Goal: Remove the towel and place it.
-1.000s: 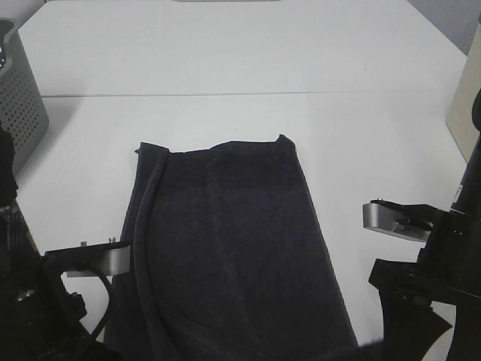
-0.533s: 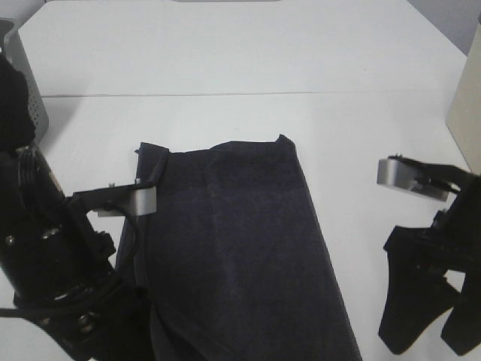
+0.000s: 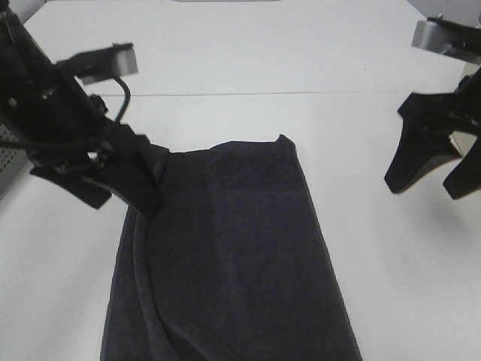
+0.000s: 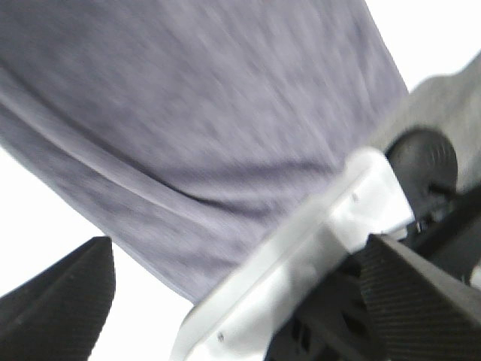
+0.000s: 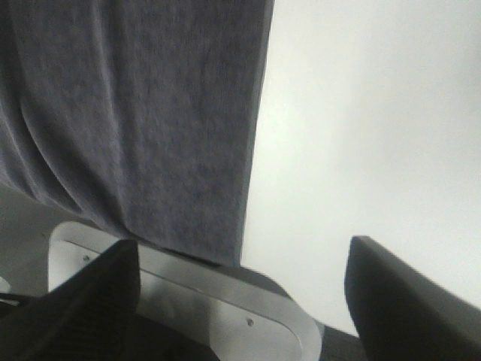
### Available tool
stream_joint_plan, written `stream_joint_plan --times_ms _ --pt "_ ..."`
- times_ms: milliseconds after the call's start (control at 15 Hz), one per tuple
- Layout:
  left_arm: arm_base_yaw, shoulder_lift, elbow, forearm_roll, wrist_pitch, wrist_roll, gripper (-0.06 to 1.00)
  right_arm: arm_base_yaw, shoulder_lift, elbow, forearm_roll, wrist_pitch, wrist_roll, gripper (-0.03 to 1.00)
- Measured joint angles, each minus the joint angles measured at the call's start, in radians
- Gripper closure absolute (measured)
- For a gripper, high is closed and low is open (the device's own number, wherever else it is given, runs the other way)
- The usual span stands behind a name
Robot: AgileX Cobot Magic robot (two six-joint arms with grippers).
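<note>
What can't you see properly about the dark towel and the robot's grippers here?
High view: the near end of the towel is cut off by the bottom edge.
High view: the left gripper hides its far-left corner, so contact is unclear.
Left wrist view: blur smears the cloth's texture.

No readable text, labels, brands, numbers or signs in any view.

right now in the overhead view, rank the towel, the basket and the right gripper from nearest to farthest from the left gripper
1. towel: its far left corner sits right at the left gripper.
2. grey perforated basket: at the view's left edge, partly hidden.
3. right gripper: far over on the right side.
</note>
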Motion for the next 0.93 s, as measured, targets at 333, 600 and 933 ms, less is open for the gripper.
stream_joint_plan --times_ms 333,600,933 --pt "0.215 0.158 -0.186 0.001 -0.001 0.026 0.11 -0.215 0.264 -0.246 0.262 0.097 -0.231 0.24" --pt "0.365 0.331 -0.297 -0.087 -0.001 0.071 0.11 -0.216 0.541 -0.529 0.303 0.101 -0.255 0.24" --pt "0.434 0.537 -0.457 -0.232 -0.001 0.168 0.11 -0.216 0.858 -0.857 0.364 0.1 -0.276 0.24"
